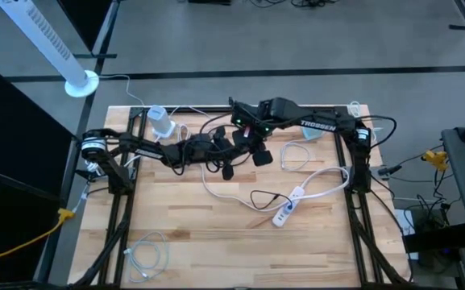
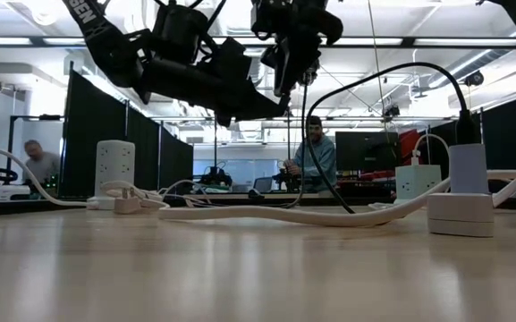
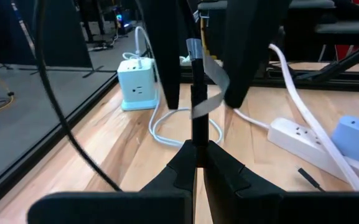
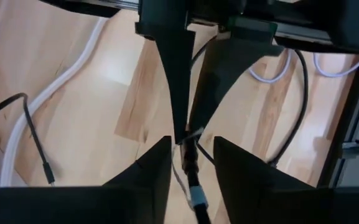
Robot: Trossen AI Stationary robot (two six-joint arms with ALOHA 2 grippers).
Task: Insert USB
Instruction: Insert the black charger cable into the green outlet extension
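The left gripper is clamping the black USB cable between its closed jaws, the cable rising straight out past the fingertips. The right gripper is standing partly open around the same cable, whose plug end is lying in the gap between its fingers, above the table.

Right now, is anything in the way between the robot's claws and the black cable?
Nothing visible. The left gripper is shut on the black cable itself. The right gripper has a finger on each side of the same cable, with only small gaps between.
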